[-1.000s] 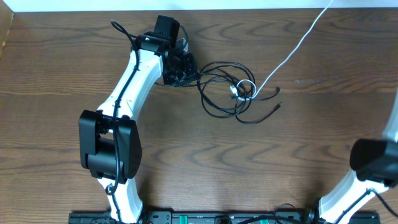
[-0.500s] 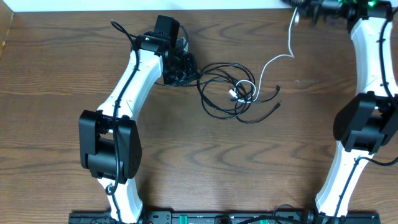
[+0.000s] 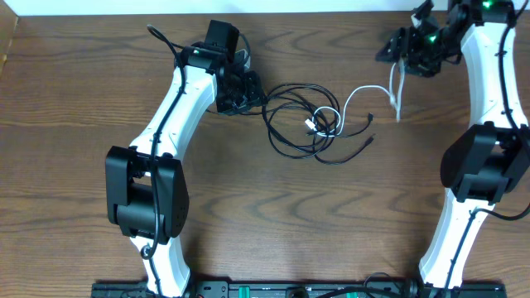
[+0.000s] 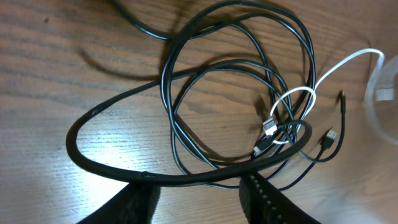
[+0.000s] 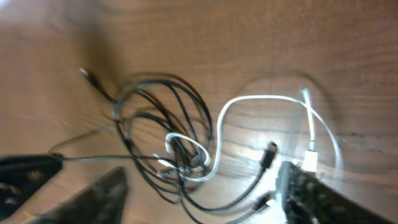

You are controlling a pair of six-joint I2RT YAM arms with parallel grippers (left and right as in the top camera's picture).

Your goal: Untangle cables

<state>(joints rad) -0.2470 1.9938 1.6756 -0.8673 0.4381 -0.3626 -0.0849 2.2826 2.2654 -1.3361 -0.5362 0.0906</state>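
A tangle of thin black cables lies mid-table, with a white cable looped into its right side. The white cable runs slack toward the far right, and its free end lies just below my right gripper. That gripper is open and holds nothing. In the right wrist view the white plug rests beside one of the spread fingers. My left gripper sits at the tangle's left edge. Its jaws stand apart, and a black cable crosses just past the fingertips.
Loose black plug ends stick out at the tangle's right. The table's far edge runs close behind both grippers. Both white arms reach in from the near edge.
My right arm swung back in from the far right with the taut white cable, then opened. The cable dropped slack. The left jaws widened.
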